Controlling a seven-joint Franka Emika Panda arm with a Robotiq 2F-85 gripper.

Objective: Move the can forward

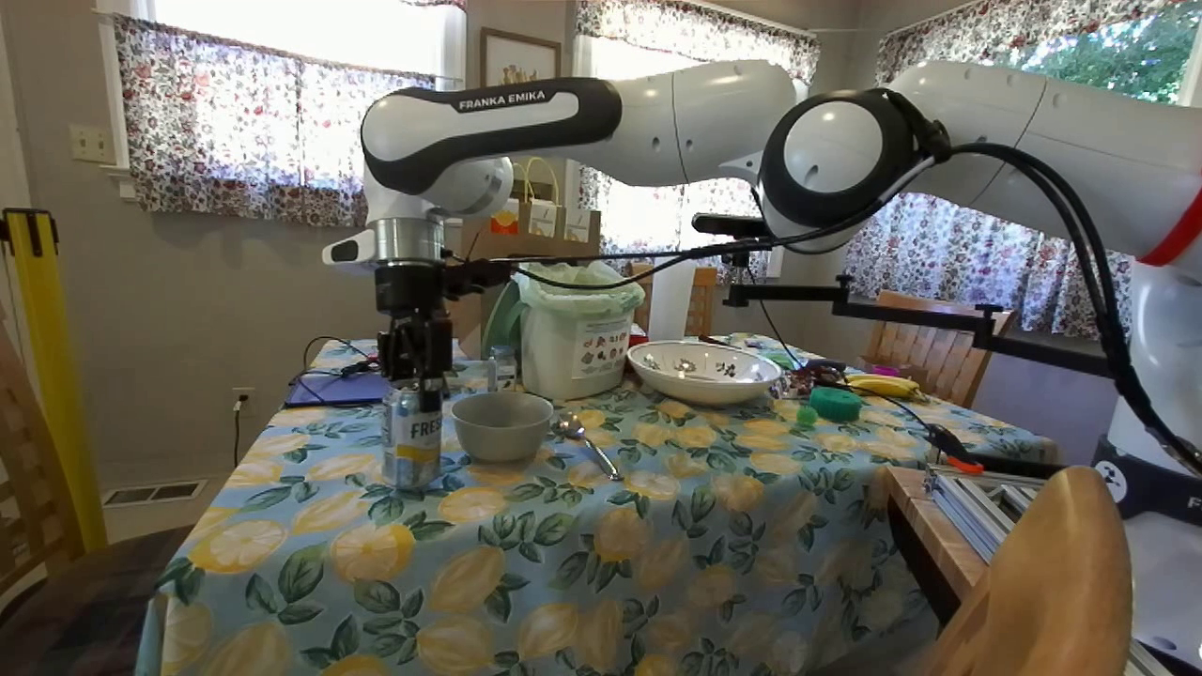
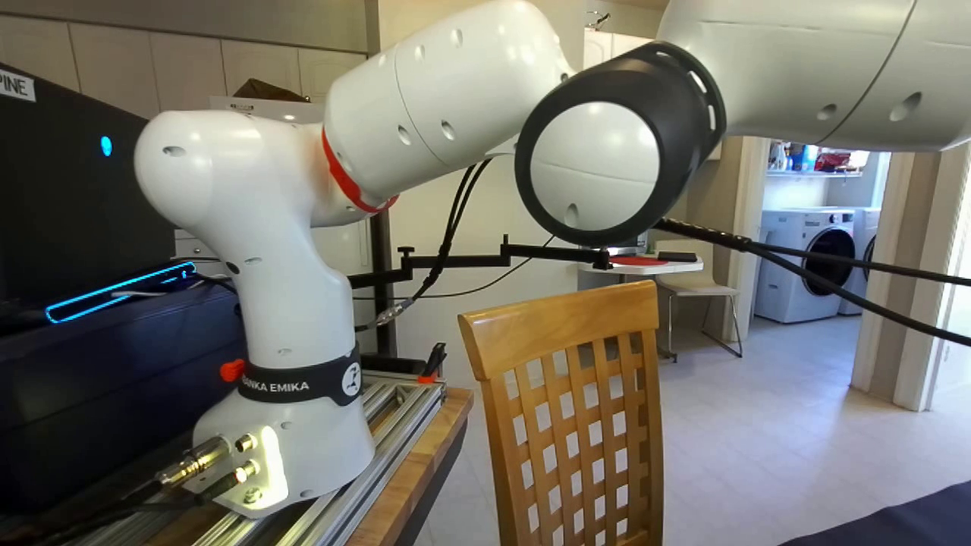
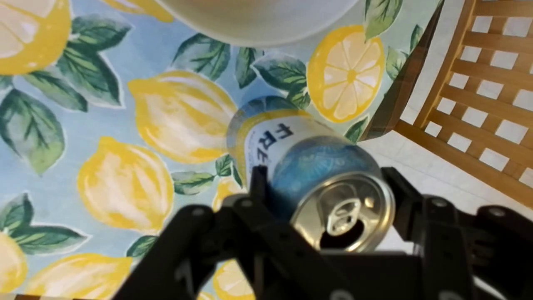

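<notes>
While the arm (image 1: 695,122) is hanging above the lemon-print tablecloth (image 1: 714,460) in an exterior view, the claw (image 3: 327,177) is pinching the can (image 1: 413,441) between its fingers (image 3: 259,187), close to the rim. The can is being held upright at the near left of the tablecloth, just left of a grey bowl (image 1: 502,432); whether its base is touching the tablecloth is not showing clearly. A spoon (image 1: 596,449) is lying just right of the grey bowl. Farther back, a lined bin (image 1: 582,361) is standing, and a wide patterned bowl (image 1: 704,390) is sitting just right of it; bananas (image 1: 883,386) are lying at the far right.
</notes>
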